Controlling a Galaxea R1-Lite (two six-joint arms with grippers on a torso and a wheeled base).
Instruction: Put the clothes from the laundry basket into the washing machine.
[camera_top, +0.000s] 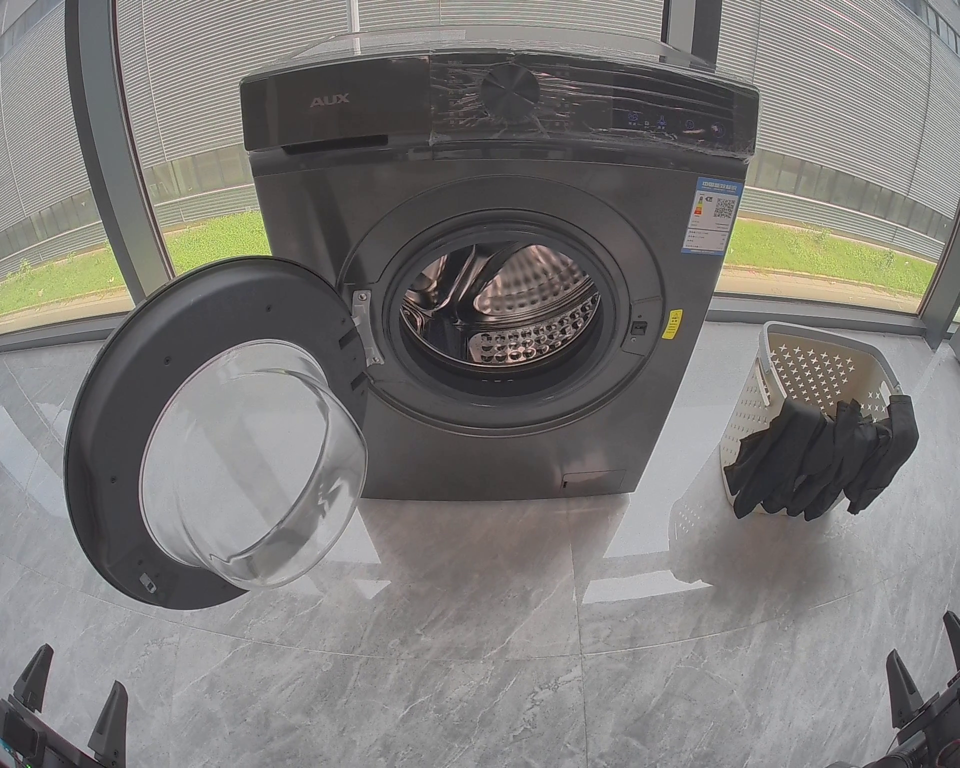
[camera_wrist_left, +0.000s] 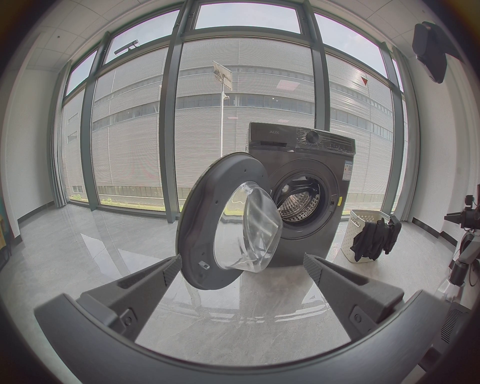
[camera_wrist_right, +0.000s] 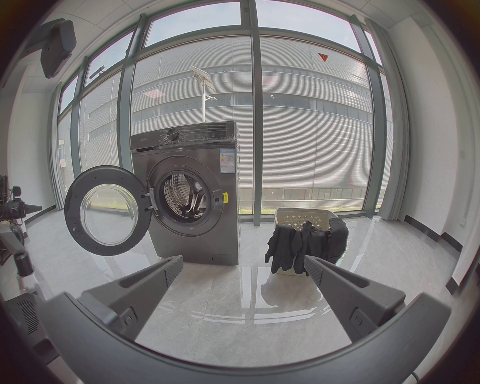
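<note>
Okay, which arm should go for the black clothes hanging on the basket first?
Right, probably. The laundry basket, black clothes draped over its rim, stands on the side of the right gripper; the left gripper sits across, near the open door. Both are open and empty.

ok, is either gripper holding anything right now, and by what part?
Nothing is held. The left gripper and right gripper are both open and empty. The black clothes hang over the basket rim, untouched.

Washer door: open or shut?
Open: the round grey glass-windowed door is swung wide to the left, baring the steel drum.
</note>
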